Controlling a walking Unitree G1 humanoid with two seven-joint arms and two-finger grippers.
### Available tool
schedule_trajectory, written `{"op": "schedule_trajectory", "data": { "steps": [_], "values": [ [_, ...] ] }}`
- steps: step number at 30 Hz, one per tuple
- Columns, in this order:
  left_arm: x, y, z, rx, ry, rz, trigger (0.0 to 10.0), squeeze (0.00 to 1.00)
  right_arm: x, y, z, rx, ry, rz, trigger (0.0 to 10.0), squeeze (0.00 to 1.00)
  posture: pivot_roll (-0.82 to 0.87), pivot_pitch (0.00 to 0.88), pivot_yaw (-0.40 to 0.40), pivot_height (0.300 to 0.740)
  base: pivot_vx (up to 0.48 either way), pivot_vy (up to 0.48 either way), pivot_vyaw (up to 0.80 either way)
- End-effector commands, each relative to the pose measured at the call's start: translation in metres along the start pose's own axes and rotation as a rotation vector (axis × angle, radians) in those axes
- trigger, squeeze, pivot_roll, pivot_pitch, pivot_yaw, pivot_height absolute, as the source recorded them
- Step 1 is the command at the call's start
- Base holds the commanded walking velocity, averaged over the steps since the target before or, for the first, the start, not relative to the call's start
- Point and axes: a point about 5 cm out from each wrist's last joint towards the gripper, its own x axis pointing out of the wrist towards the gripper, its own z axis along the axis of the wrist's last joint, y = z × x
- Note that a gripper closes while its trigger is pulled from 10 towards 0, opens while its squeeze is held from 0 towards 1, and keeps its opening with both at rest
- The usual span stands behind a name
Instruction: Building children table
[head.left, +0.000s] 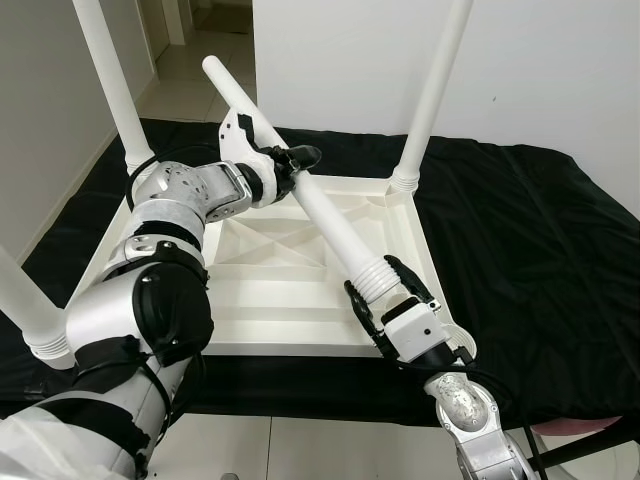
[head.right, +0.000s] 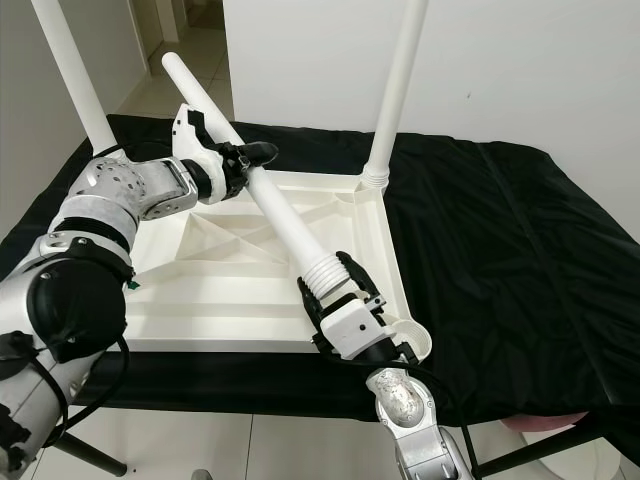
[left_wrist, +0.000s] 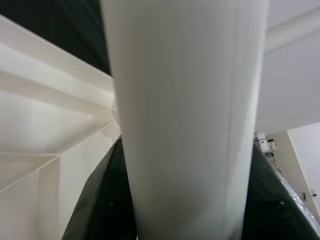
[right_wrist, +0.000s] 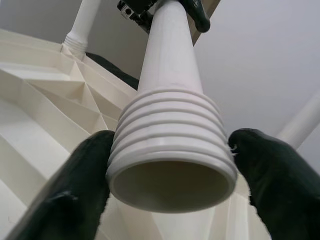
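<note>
Three legs already stand upright in the corners of the upturned white tabletop (head.left: 270, 290), which lies on a black cloth (head.left: 520, 230) over a low stand; we see the far right leg (head.left: 430, 100), the far left leg (head.left: 110, 85) and the near left leg (head.left: 25, 300). We hold the fourth leg (head.left: 320, 205) slanted above the tabletop with both hands. Our left hand (head.left: 290, 160) is pinched around its smooth upper shaft, the plain end pointing up and away. Our right hand (head.left: 385, 295) has its black fingers (right_wrist: 75, 190) pressed on either side of the ribbed, threaded end, which hangs just above the near right corner of the tabletop, close to the socket (head.right: 415, 335) there.
</note>
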Motion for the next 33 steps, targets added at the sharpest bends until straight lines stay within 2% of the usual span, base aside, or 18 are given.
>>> {"op": "schedule_trajectory", "data": {
  "steps": [1,2,4,6,10,20,21,22,23,24,27,30,32,33],
  "values": [
    [0.001,-0.006,0.005,0.000,-0.016,-0.016,0.6,0.00,-0.002,0.000,-0.004,0.029,0.019,0.002,10.0,0.93,-0.06,0.000,0.002,0.740,0.000,0.000,0.00],
    [0.001,-0.006,0.005,-0.011,-0.015,-0.015,10.0,0.00,-0.003,0.000,-0.005,0.079,0.030,-0.006,10.0,1.00,-0.06,0.000,0.000,0.740,0.000,0.000,0.00],
    [0.001,-0.006,0.005,-0.011,-0.015,-0.015,10.0,0.00,-0.003,0.000,-0.005,0.079,0.030,-0.006,10.0,1.00,-0.06,0.000,0.000,0.740,0.000,0.000,0.00],
    [0.000,-0.007,0.007,0.003,-0.023,-0.026,10.0,0.00,-0.005,-0.002,-0.008,0.159,0.055,-0.036,10.0,1.00,-0.06,0.000,-0.001,0.740,0.000,0.000,0.00],
    [0.000,-0.008,0.009,0.017,-0.039,-0.035,10.0,0.00,-0.007,-0.005,-0.011,0.215,0.080,-0.069,10.0,1.00,-0.06,0.000,-0.002,0.740,0.000,0.000,0.00],
    [-0.001,-0.012,0.016,0.042,-0.080,-0.061,10.0,0.00,-0.009,-0.010,-0.015,0.252,0.111,-0.109,10.0,1.00,-0.07,0.000,-0.007,0.740,0.000,0.000,0.00],
    [-0.002,-0.015,0.019,0.061,-0.106,-0.076,10.0,0.00,-0.009,-0.012,-0.017,0.269,0.122,-0.122,10.0,0.64,-0.07,0.000,-0.009,0.740,0.000,0.000,0.00],
    [-0.002,-0.015,0.019,0.061,-0.106,-0.076,10.0,0.00,-0.009,-0.012,-0.017,0.269,0.122,-0.122,10.0,0.64,-0.07,0.000,-0.009,0.740,0.000,0.000,0.00],
    [-0.002,-0.017,0.022,0.083,-0.133,-0.090,10.0,0.00,-0.009,-0.014,-0.019,0.292,0.134,-0.134,10.0,0.00,-0.07,0.000,-0.014,0.740,0.000,0.000,0.00],
    [-0.004,-0.019,0.026,0.115,-0.169,-0.093,10.0,0.00,-0.009,-0.015,-0.020,0.311,0.146,-0.145,10.0,0.00,-0.07,0.000,-0.017,0.740,0.000,0.000,0.00],
    [-0.005,-0.021,0.031,0.130,-0.206,-0.097,10.0,0.00,-0.008,-0.017,-0.021,0.327,0.156,-0.158,10.0,0.00,-0.07,0.000,-0.020,0.740,0.000,0.000,0.00],
    [-0.009,-0.024,0.039,0.174,-0.282,-0.092,10.0,0.00,-0.006,-0.023,-0.022,0.360,0.165,-0.188,10.0,0.00,-0.06,0.000,-0.024,0.740,0.000,0.000,0.00],
    [-0.009,-0.024,0.039,0.174,-0.282,-0.092,10.0,0.00,-0.006,-0.023,-0.022,0.360,0.165,-0.188,10.0,0.00,-0.06,0.000,-0.024,0.740,0.000,0.000,0.00],
    [-0.011,-0.024,0.042,0.208,-0.312,-0.078,10.0,0.00,-0.004,-0.025,-0.021,0.359,0.165,-0.196,10.0,0.00,-0.06,0.000,-0.027,0.740,0.000,0.000,0.00]
  ]
}}
